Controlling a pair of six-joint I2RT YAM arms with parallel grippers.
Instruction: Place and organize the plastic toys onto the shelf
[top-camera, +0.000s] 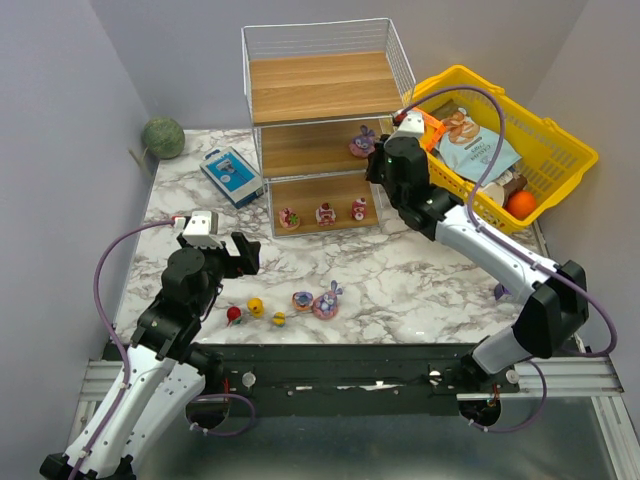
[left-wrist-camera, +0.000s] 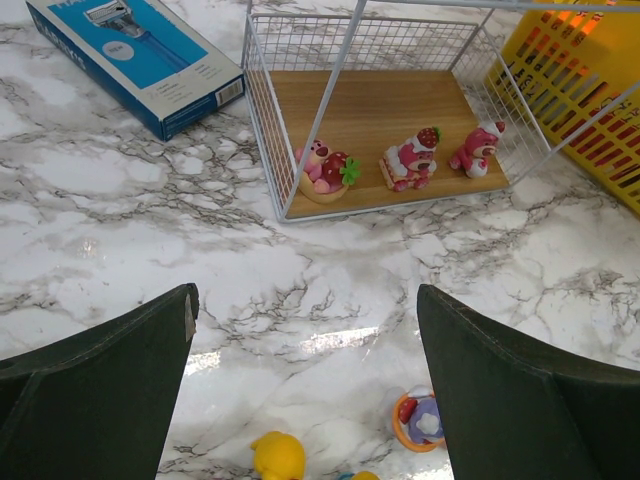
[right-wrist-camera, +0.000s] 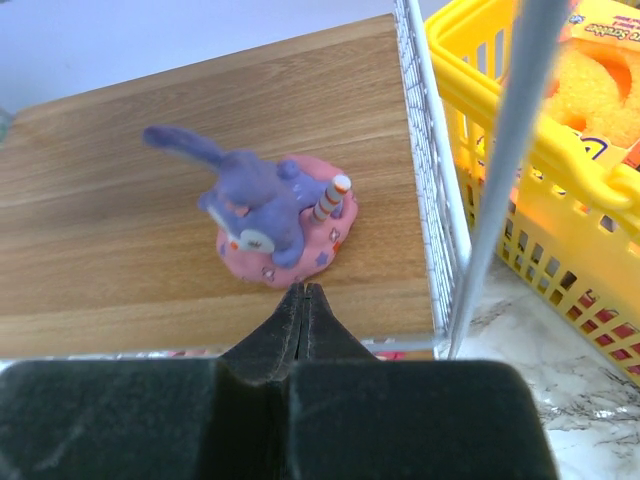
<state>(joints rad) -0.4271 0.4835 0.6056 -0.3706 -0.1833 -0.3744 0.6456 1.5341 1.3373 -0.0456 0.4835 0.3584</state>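
Standing wide apart, the left pincer (top-camera: 246, 254) is held above the bench (top-camera: 420, 280), five plastic toys (top-camera: 256, 306) strung along the near edge beside it. Three pink-red cake toys (top-camera: 326, 212) are lined on the bottom board of the shelf (top-camera: 320, 88) at the far edge. A purple bunny-eared toy (right-wrist-camera: 270, 215) is seated by the middle board's right edge, the right pincer (right-wrist-camera: 303, 292) pressed together just before it.
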